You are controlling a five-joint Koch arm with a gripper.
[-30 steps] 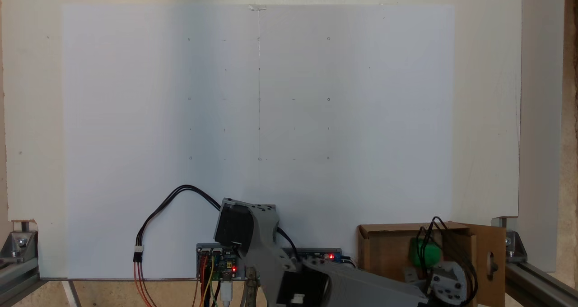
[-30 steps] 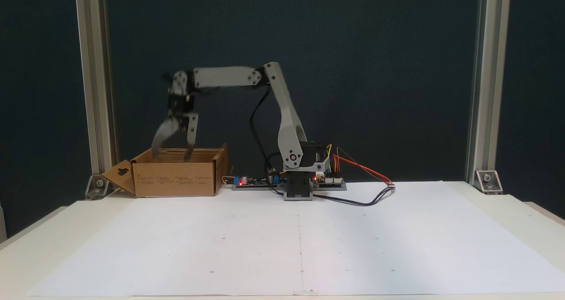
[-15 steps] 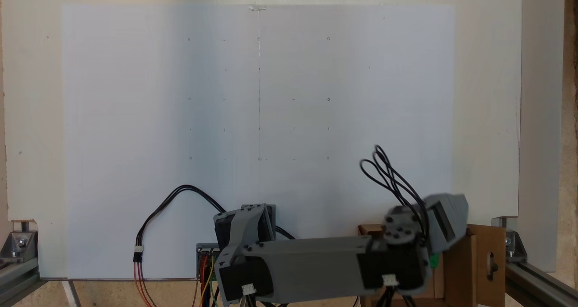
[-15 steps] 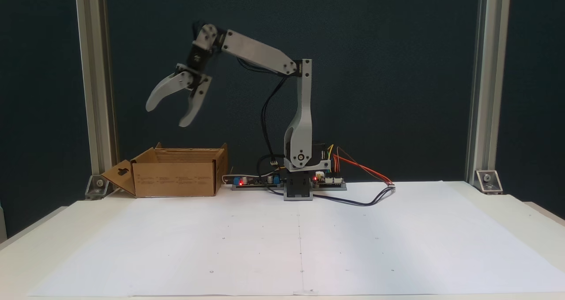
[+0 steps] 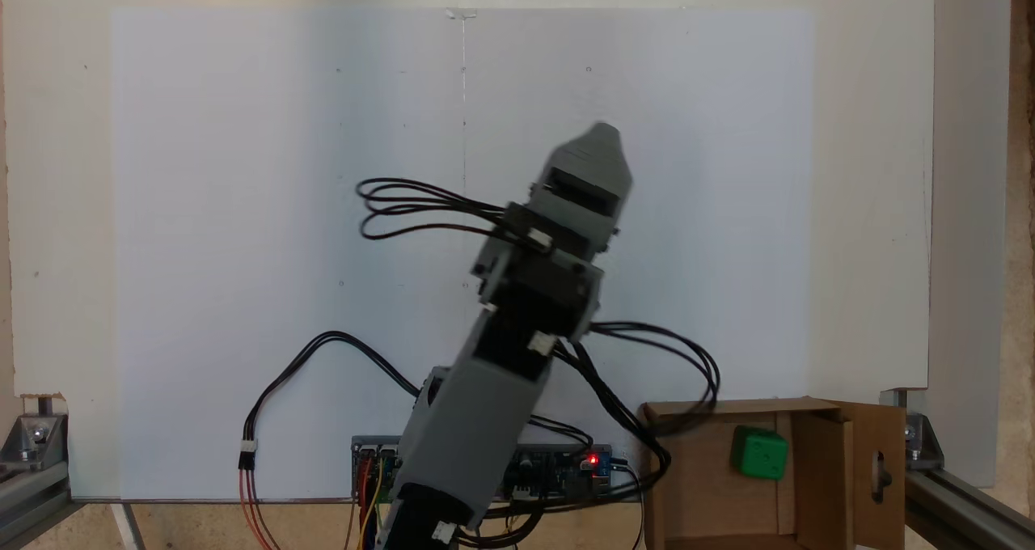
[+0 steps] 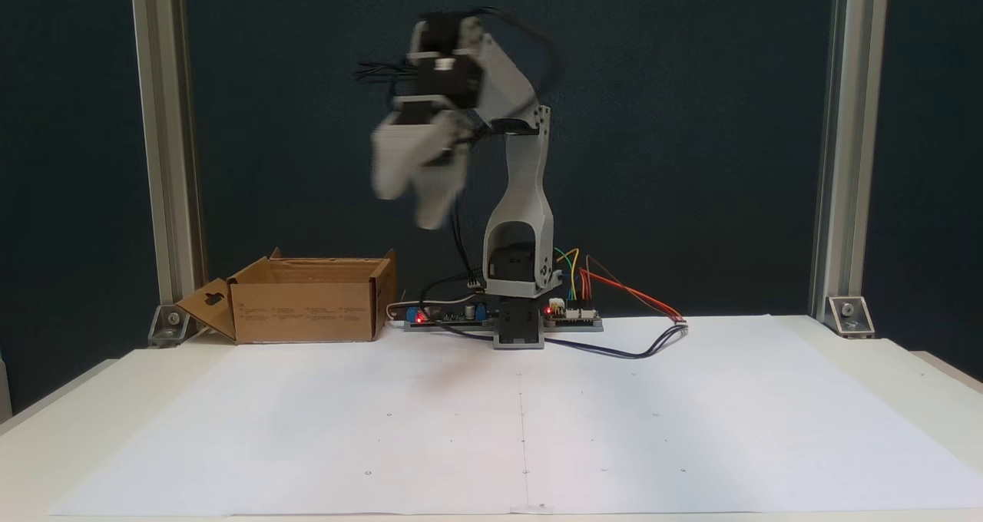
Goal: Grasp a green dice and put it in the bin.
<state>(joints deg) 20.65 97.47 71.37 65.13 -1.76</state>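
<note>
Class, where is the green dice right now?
The green dice lies inside the cardboard bin, at lower right of a fixed view, near the bin's inner flap.

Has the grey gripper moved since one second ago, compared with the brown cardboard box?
Yes. The grey gripper, jaws apart, was dipping into the brown cardboard box; now it hangs blurred, high above and to the right of it, towards the arm's base.

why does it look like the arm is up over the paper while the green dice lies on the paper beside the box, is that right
Not quite. The arm is up over the paper, but the green dice lies inside the box, on its floor, not on the paper beside it. The fixed view from above shows this. The pincer is blurred there.
</note>
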